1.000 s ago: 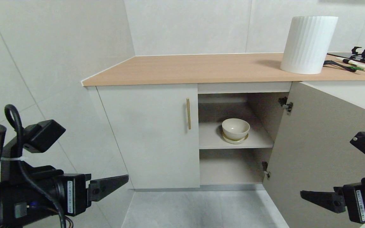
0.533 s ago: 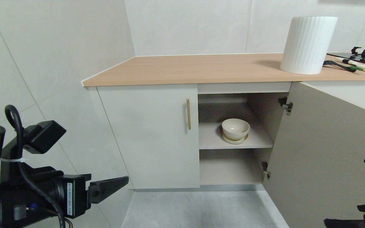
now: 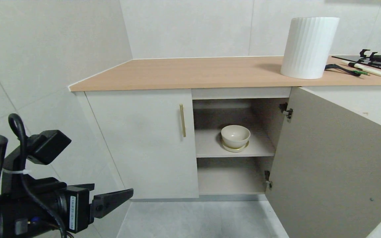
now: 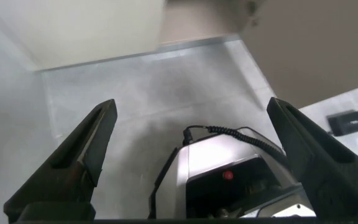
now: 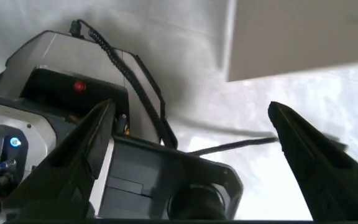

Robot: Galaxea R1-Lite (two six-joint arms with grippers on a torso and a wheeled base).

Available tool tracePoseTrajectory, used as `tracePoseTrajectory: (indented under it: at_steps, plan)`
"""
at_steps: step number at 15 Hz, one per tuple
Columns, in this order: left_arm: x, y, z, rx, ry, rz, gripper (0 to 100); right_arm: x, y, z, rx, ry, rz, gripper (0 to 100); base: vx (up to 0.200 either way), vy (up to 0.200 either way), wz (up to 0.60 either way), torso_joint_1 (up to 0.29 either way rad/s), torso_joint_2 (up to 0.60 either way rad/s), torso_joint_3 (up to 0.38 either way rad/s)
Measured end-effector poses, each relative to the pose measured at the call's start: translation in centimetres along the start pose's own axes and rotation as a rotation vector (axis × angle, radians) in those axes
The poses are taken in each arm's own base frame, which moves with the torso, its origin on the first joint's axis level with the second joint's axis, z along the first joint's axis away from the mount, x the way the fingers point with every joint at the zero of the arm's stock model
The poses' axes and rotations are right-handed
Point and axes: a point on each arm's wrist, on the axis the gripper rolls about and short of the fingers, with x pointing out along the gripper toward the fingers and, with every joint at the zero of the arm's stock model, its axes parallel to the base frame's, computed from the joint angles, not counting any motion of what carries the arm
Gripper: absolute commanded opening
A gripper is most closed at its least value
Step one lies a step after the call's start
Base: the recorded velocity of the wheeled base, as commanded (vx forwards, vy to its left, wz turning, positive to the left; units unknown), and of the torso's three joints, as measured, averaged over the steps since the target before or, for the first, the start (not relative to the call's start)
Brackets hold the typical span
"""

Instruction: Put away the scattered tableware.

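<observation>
Head view: left gripper (image 4: 191, 107) gapes empty, right gripper out of frame; open door (image 3: 329, 165) at two o'clock could snag my right arm.

- Centre frame, we see a way into the cupboard (image 3: 240, 92) between the shut left door (image 3: 141, 142) and the swung-out right door (image 3: 329, 172).
- The bowl (image 3: 235, 135) takes the mid-shelf (image 3: 207, 145); room lies on either side.
- Upper right, a canister (image 3: 309, 48) blocks the counter (image 3: 177, 71).
</observation>
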Motion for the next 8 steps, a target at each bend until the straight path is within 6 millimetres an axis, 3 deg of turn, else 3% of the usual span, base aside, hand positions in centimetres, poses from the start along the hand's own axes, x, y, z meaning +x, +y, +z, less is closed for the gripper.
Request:
tracePoseTrajectory:
  at_steps: [3,8]
  plan:
    - [0.0,0.0,0.0,0.000,0.002,0.000,100,-0.7,-0.3,-0.8,-0.048,0.034,-0.008,100,0.000,-0.200,0.00,0.004,0.01,0.004]
    - [0.0,0.0,0.0,-0.001,0.002,-0.002,100,-1.2,-1.1,-0.1,0.031,-0.024,-0.097,100,0.000,0.000,0.00,0.000,0.00,0.000]
